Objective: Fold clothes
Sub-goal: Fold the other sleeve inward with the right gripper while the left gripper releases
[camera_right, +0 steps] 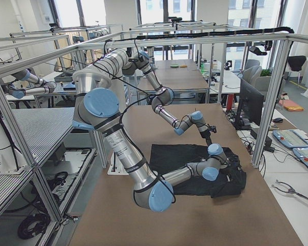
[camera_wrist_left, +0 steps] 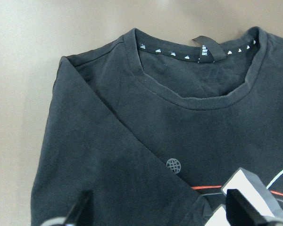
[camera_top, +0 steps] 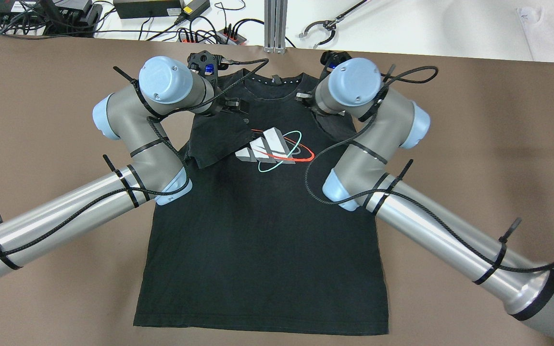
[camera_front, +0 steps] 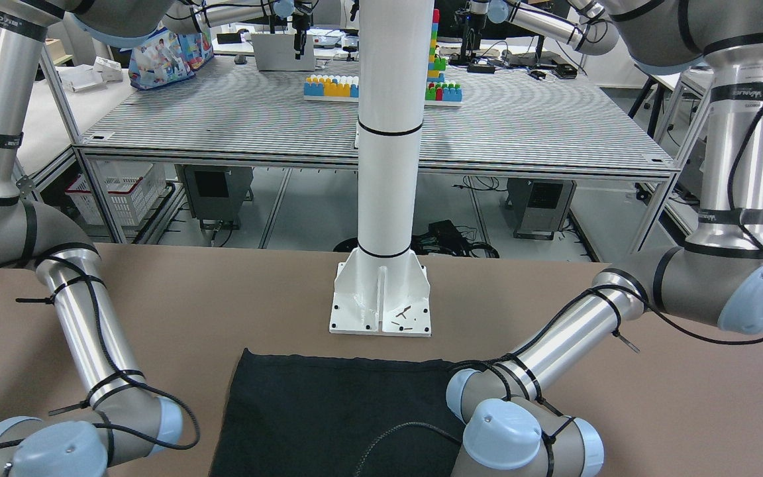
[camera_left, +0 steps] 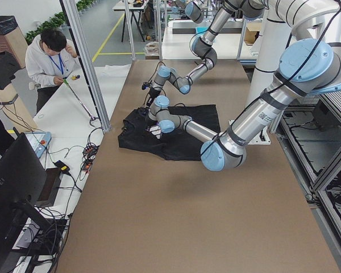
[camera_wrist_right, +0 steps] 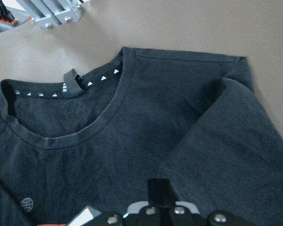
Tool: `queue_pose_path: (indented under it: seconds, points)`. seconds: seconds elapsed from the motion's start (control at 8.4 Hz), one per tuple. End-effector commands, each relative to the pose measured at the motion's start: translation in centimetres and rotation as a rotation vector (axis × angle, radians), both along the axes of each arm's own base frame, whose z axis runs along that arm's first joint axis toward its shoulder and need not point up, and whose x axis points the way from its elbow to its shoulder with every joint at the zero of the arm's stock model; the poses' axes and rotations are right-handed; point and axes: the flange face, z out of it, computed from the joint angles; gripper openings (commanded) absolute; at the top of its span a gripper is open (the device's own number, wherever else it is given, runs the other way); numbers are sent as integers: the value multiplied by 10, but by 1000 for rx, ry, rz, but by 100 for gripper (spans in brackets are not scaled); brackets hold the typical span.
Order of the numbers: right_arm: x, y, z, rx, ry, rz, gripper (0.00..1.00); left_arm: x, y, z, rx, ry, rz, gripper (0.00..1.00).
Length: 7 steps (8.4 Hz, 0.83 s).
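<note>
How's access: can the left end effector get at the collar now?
Probably yes. The left end effector is open over the shoulder of the T-shirt, the collar right ahead, only flat fabric between. The right end effector is at the other shoulder.

Bright even light, soft shadows, sharp focus

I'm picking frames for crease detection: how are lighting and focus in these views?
Overhead: even light, no glare, only faint shadows; the black T-shirt is so dark its creases barely show. Left wrist: collar sharp, left gripper at the bottom edge blurred. Right wrist: fabric sharp too. Front-facing: moiré on the striped table behind.
</note>
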Motion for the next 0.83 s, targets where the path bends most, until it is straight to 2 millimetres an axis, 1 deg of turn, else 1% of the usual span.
queue_pose_path:
  seconds: [0.0,0.12,0.24,0.36,0.48,0.6,0.71]
  points:
    - [-59,29,-21,21,63,89,0,-2,0,9,3,0,1,100]
    - [-61,29,-18,20,70,89,0,-2,0,8,5,2,1,100]
    - [-63,25,-8,14,93,96,51,-3,1,8,8,6,2,100]
    - [-64,25,-6,22,104,95,94,-3,1,8,8,6,2,100]
    - [-56,22,-16,44,98,81,94,-8,-2,5,9,15,5,100]
    - [-36,27,-59,126,78,-10,95,-34,-6,-5,-3,66,57,100]
    - [-39,41,-67,126,69,-114,96,-53,12,-2,7,96,64,100]
